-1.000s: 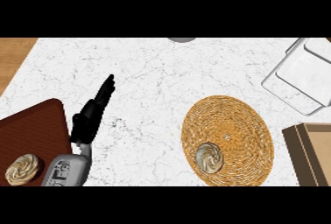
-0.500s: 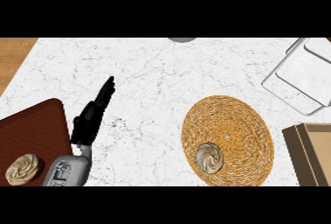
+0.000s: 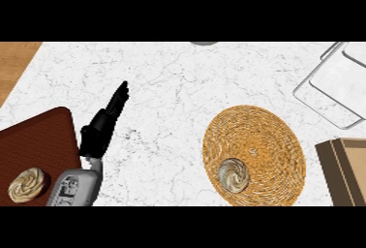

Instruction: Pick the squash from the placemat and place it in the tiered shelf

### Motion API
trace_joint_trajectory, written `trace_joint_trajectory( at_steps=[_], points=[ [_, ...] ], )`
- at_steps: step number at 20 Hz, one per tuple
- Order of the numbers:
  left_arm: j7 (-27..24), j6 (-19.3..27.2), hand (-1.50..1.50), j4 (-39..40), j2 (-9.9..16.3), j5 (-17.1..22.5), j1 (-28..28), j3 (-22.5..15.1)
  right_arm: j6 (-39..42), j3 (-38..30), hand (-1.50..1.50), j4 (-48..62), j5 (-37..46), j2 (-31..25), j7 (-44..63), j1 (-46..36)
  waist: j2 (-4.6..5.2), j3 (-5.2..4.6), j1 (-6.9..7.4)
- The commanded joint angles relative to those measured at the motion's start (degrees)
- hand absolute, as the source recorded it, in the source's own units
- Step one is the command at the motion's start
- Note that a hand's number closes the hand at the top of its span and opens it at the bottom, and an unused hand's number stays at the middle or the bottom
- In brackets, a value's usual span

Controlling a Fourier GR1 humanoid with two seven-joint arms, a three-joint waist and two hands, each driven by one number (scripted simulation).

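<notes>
On the white marbled counter (image 3: 178, 82), a round woven placemat (image 3: 265, 140) is seen right of centre, and the squash (image 3: 233, 174), a small pale, swirled piece, is found lying on the lower left part of that mat. The tiered shelf (image 3: 336, 87), a white wire-framed rack, is placed at the upper right edge, well apart from the squash and partly cut off by the view's border. A tan box-like object (image 3: 346, 169) is seen at the right edge, just beside the placemat.

At the lower left, a dark reddish-brown mat (image 3: 36, 145) is laid across the corner, and a second swirled round item (image 3: 28, 185) is set on it. A strip of wooden surface (image 3: 14, 63) is visible at the upper left.

The left hand (image 3: 100, 131) is shown entering from the lower edge on its grey forearm (image 3: 75, 186); its black fingers are held straight and pressed together, pointing up and to the right, with nothing held. It is positioned between the dark mat and the placemat, well apart from the squash. The right hand is not shown.
</notes>
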Motion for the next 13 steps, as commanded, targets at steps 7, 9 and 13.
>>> trace_joint_trajectory(
  at_steps=[7,9,13],
  points=[
    [-0.1,0.9,0.00,0.0,-0.2,-0.2,-0.5,0.5,9.0,2.5,-1.50,-0.1,2.7,-8.0,-0.3,8.8,0.79,0.61,-1.00],
    [-0.9,0.0,0.00,-0.7,0.6,0.5,0.2,0.9,9.2,3.2,-1.50,-0.9,3.5,-7.6,-2.3,10.4,0.87,0.67,0.09],
    [-0.8,0.4,0.00,0.0,-0.2,0.4,-0.5,0.6,12.6,2.2,-1.50,0.2,2.6,-8.1,-3.6,12.2,0.88,0.78,-0.79]
  ],
)
